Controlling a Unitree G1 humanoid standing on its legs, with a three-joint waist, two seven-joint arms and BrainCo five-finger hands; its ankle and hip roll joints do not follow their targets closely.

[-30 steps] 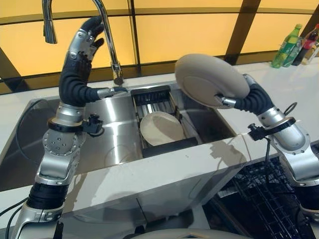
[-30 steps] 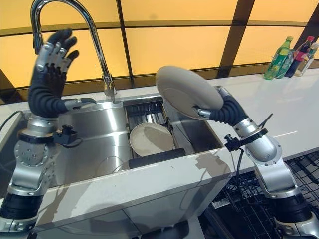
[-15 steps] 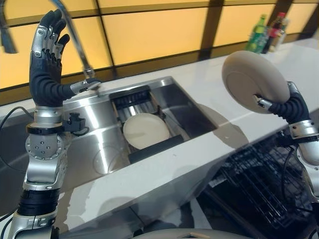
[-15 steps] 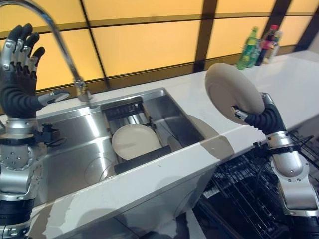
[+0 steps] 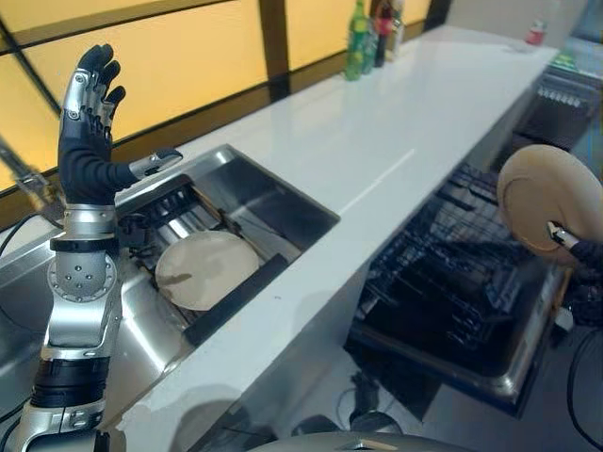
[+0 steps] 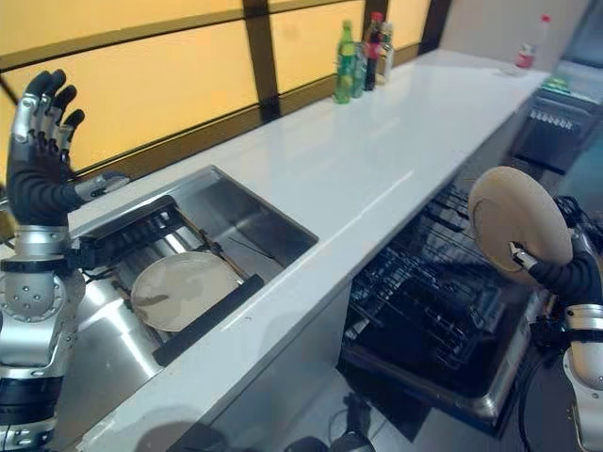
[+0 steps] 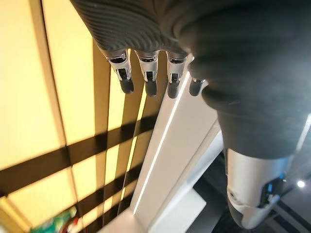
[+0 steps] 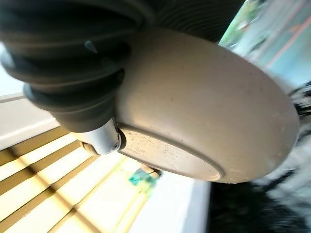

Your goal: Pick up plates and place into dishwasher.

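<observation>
I am holding a plate (image 6: 519,227) up on its edge in my right hand (image 6: 556,273), with my thumb pinching its rim. It is hanging above the dishwasher rack (image 6: 429,297), at the rack's far side from the sink (image 6: 236,221). I think I should be tipping the plate straight up and lowering it slowly between the wires, letting go only when it sits snug. Another plate (image 6: 184,288) is waiting in the sink. My left hand (image 6: 38,122) is raised above the sink, fingers straight, holding nothing.
</observation>
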